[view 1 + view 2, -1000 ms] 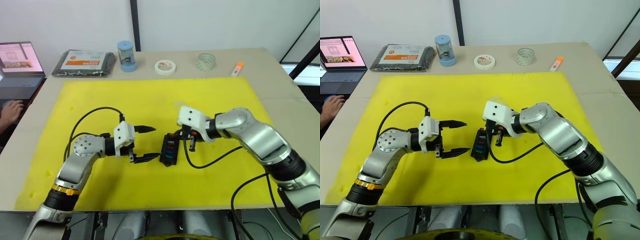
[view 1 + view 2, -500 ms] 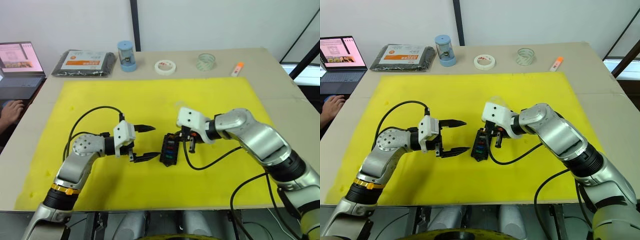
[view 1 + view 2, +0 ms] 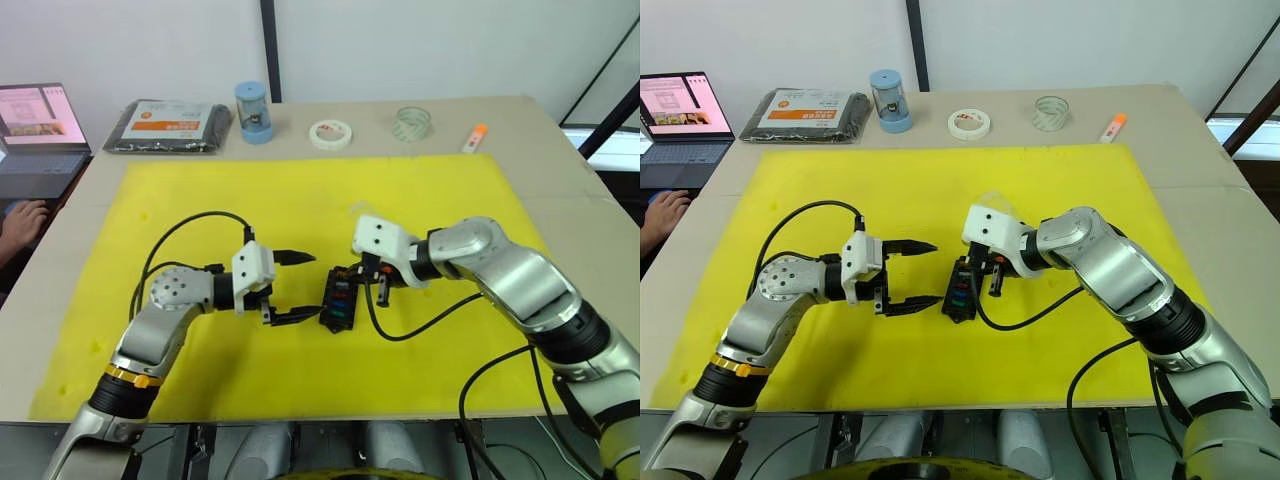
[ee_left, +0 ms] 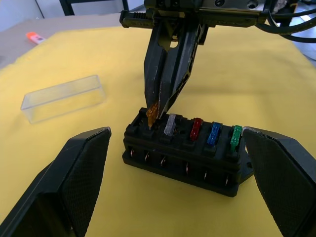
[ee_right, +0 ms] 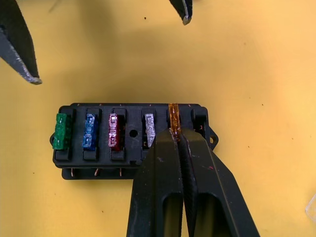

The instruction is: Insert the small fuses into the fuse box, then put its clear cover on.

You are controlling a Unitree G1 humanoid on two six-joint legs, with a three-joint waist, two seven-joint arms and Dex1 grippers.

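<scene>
While the right gripper (image 4: pixel 159 114) pinches the amber fuse (image 5: pixel 173 120) between nearly closed fingers and holds it tip-down over a slot near one end of the fuse box (image 3: pixel 338 298), little has shifted over the last second. The left gripper (image 3: pixel 297 287) has crept slightly toward the box; the right has barely stirred. The amber fuse stands taller than its neighbours, so it looks lined up but not yet pressed home.

Four fuses already sit in one row: green (image 5: pixel 60 131), blue (image 5: pixel 89 131), red (image 5: pixel 114 131) and pale clear (image 5: pixel 149 130). One slot beyond the amber fuse, at the box's end, looks unfilled. I cannot tell where the remaining fuse lies.

The left gripper hangs just beside the box with its fingers (image 4: pixel 74 177) spread wide, holding nothing, one to either side of the box's end as the left wrist view shows it. That small advance suggests it is readying to steady the box while the fuse is pushed down.

The box rests on the yellow mat (image 3: pixel 200 200) near the middle of the desk (image 3: pixel 560 170). The cover (image 4: pixel 62 98) lies on the mat near the box, apart from it and untouched, so that step waits.

The slight motion means the insertion is in its slow, careful phase: a straight downward press comes next, and any tilt could jam the blades.
</scene>
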